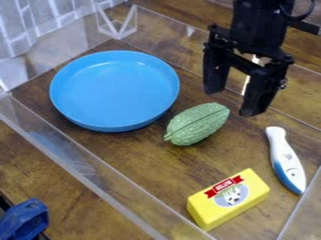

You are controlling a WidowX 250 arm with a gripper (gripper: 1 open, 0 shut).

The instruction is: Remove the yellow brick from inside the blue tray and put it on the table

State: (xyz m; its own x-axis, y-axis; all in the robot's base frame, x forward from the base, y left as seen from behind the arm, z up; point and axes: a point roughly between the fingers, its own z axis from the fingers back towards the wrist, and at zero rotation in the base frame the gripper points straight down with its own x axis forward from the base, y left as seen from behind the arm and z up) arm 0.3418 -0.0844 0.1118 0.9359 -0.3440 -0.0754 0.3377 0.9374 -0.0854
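The yellow brick (230, 198) lies flat on the table (113, 178) near the front right, its red-and-white label facing up. Far to its left, the blue tray (114, 90) sits with nothing inside it. My gripper (243, 92) hangs above the table at the upper right, pointing straight down, its black fingers (216, 73) spread apart with nothing between them. It is well above and behind the brick, not touching it.
A green ridged oval vegetable (198, 123) rests just right of the tray, below the gripper. A white and blue tool (284, 157) lies at the right edge. Clear glossy panels (75, 159) border the table's front and left.
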